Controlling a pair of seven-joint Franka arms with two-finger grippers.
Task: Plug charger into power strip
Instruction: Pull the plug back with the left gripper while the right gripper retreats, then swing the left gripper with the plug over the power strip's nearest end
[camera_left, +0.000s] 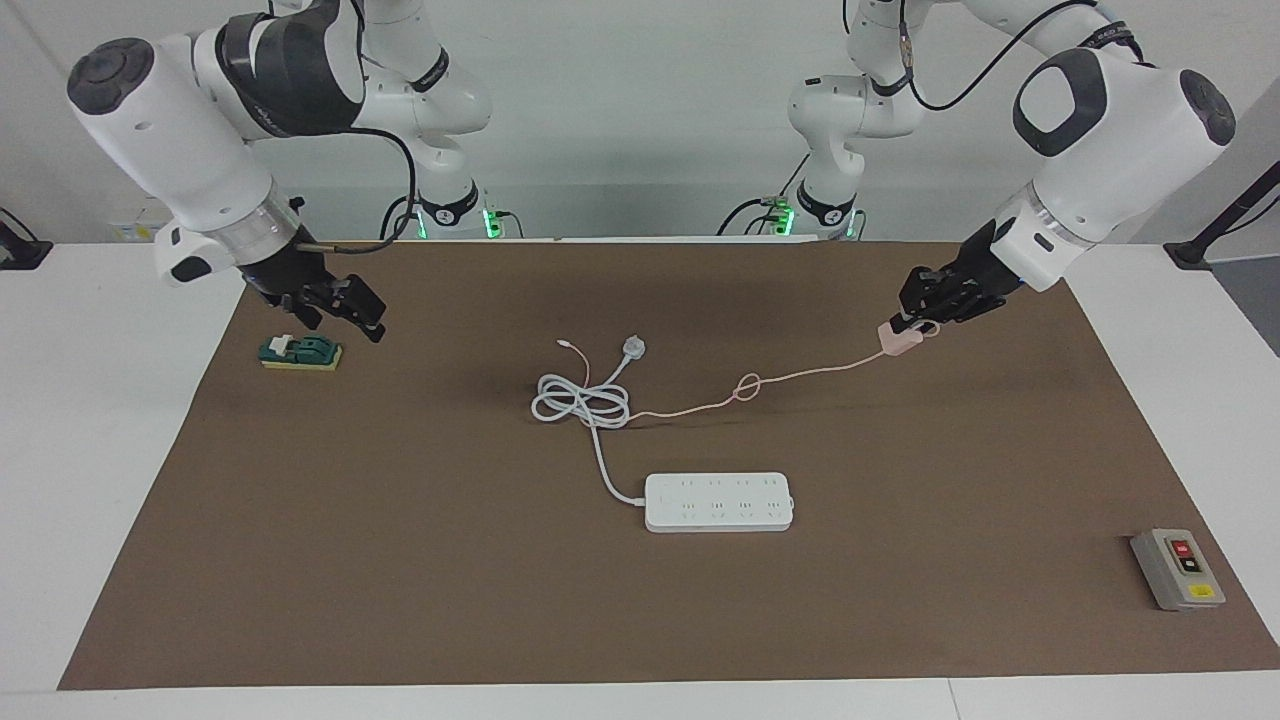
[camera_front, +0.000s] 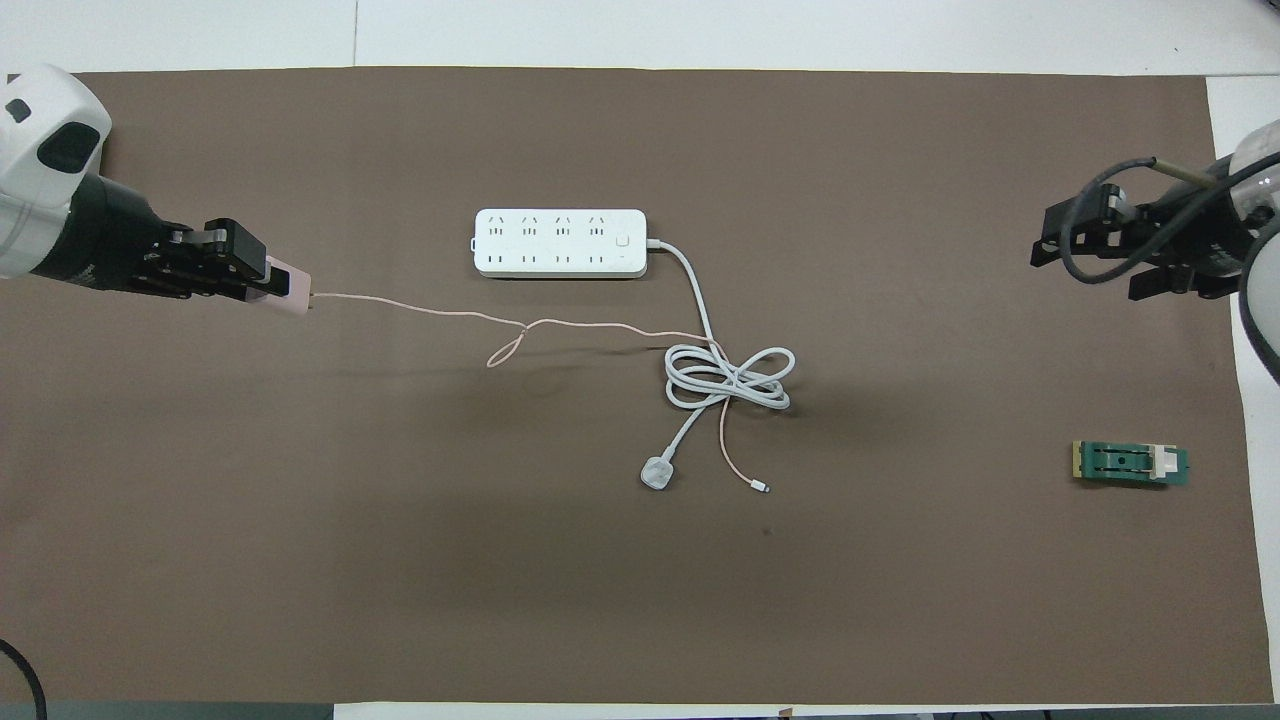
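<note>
Left gripper: clamped on charger, raised, well apart from power strip.
Right gripper: open, empty, waiting.
Left: plugging in.

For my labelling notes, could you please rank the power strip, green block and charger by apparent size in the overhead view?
1. power strip
2. green block
3. charger, though raised in the left gripper, so nearer the camera.

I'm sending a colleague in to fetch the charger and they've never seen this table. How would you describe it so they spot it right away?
Start at the brown mat and find the left gripper, raised over the mat toward the left arm's end. The charger is the small pale pink cube it grips. A thin pink cable trails from it, unlike the thick white cord of the power strip.
</note>
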